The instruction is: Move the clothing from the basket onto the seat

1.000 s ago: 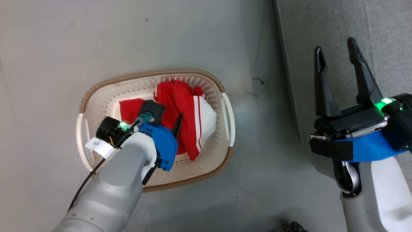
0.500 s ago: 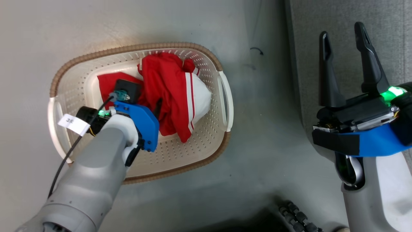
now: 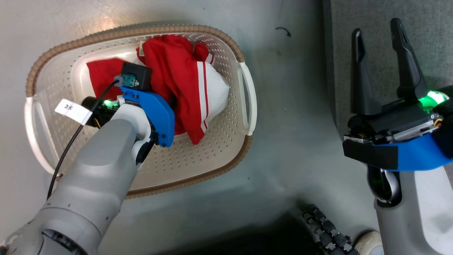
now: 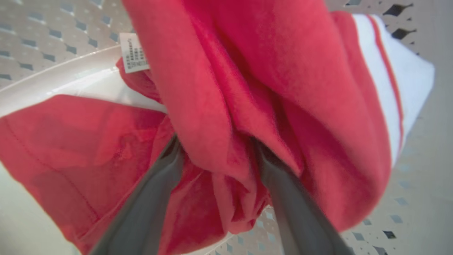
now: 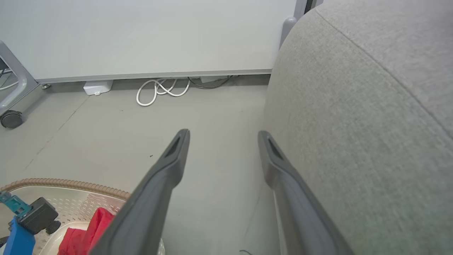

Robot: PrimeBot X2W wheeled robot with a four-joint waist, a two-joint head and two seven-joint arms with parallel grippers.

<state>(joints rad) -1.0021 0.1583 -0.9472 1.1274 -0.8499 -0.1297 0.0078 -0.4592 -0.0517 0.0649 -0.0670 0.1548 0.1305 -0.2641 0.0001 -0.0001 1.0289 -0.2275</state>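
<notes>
Left gripper [image 4: 216,148] straddles the clothing [image 3: 180,81] — jaws wide, not yet clamped.
Garments lie heaped in the basket [image 3: 141,30], a red fold standing between the left fingers [image 4: 152,191]; right gripper [image 3: 377,28], wide and empty, hovers at the seat [image 3: 435,39] — well apart from the pile.

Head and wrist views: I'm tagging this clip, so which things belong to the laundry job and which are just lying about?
Job in hand:
- clothing
- basket
- seat
- left claw, open astride a red fold
- right claw, open

Lying about:
- white cable coil
- white box by the wall
- caster wheel
- dark scrap on the floor
</notes>
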